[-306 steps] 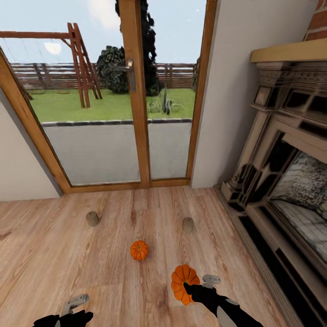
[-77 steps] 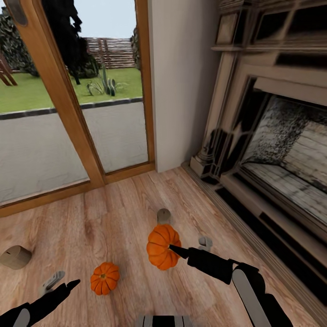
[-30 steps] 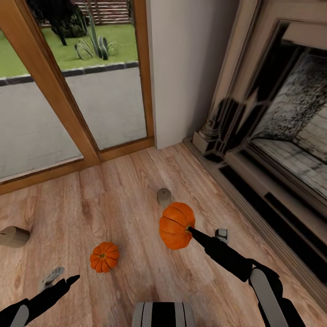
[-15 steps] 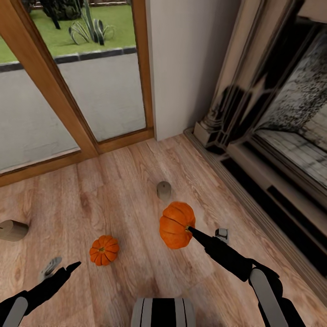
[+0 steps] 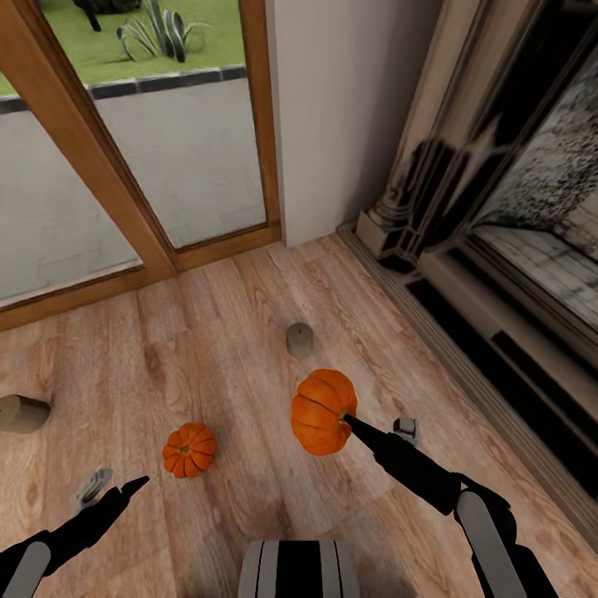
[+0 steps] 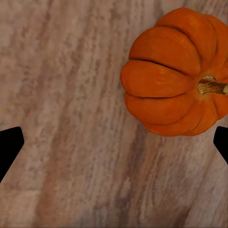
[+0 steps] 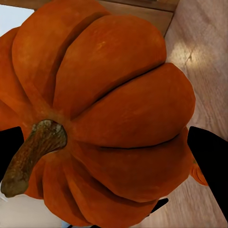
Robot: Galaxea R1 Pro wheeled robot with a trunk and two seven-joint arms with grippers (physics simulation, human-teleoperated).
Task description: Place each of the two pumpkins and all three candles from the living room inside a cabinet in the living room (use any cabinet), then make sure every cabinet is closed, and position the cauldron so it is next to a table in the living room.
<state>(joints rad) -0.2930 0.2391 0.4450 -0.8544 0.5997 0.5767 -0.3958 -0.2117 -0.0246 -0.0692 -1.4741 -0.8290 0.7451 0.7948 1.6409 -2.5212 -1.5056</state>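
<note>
The larger orange pumpkin (image 5: pixel 322 411) hangs above the wooden floor with my right gripper (image 5: pixel 370 424) shut on it; in the right wrist view this pumpkin (image 7: pixel 104 114) sits between the dark fingertips (image 7: pixel 209 156), stem toward the camera. The smaller pumpkin (image 5: pixel 189 449) rests on the floor just ahead of my left gripper (image 5: pixel 112 488), which is open and empty. In the left wrist view that pumpkin (image 6: pixel 173 71) lies beyond the spread fingertips (image 6: pixel 9 147). One grey-beige candle (image 5: pixel 299 339) stands upright beyond the held pumpkin. Another candle (image 5: pixel 21 413) stands upright at the far left.
A glass patio door with a wooden frame (image 5: pixel 124 199) closes off the far side. A pale wall corner (image 5: pixel 340 116) stands beside it. A dark fireplace surround (image 5: pixel 498 249) with a low hearth ledge runs along the right. My trunk (image 5: pixel 299 569) shows at the lower edge.
The head view has tilted a little further down, so floor and objects slid up the picture. The right gripper still holds the larger pumpkin; the left gripper stays open.
</note>
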